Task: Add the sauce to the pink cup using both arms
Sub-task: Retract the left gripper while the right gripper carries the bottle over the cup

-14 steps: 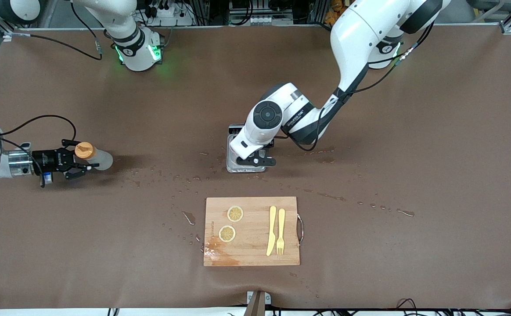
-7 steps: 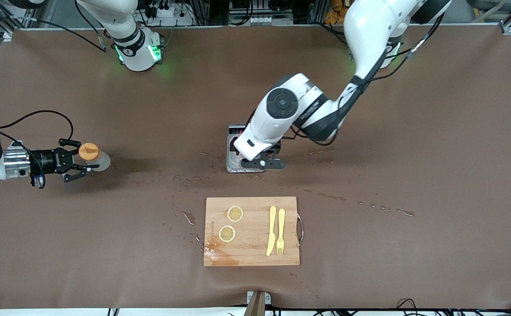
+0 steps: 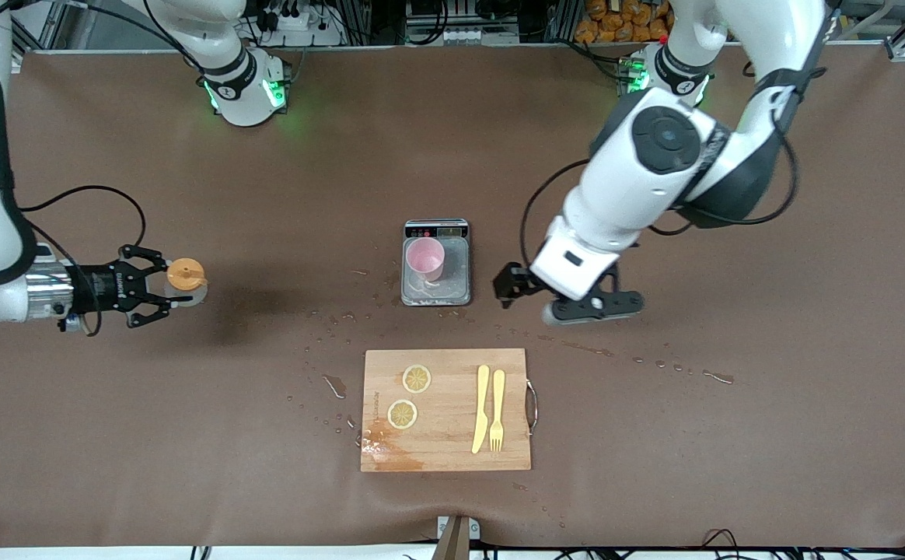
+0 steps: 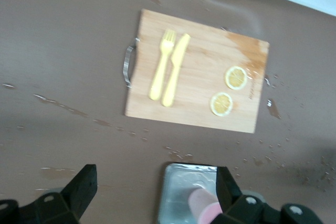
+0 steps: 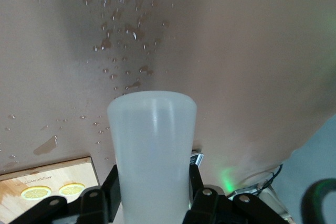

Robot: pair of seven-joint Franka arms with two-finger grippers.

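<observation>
The right gripper point(image 5: 152, 192) holds the sauce bottle point(image 5: 152, 145) — a translucent whitish body gripped on both sides by black fingers point(image 5: 113, 187), its flat base pointing away from the camera. The bottle hangs over the brown table point(image 5: 236, 51), where water droplets point(image 5: 123, 30) lie scattered. At the frame's edge a corner of a wooden cutting board point(image 5: 47, 179) shows, with two lemon slices point(image 5: 52, 191) on it — and a green glow point(image 5: 227, 174) nearby.

Brown table point(image 3: 732, 467) dotted with wet droplets point(image 3: 328, 327).
</observation>
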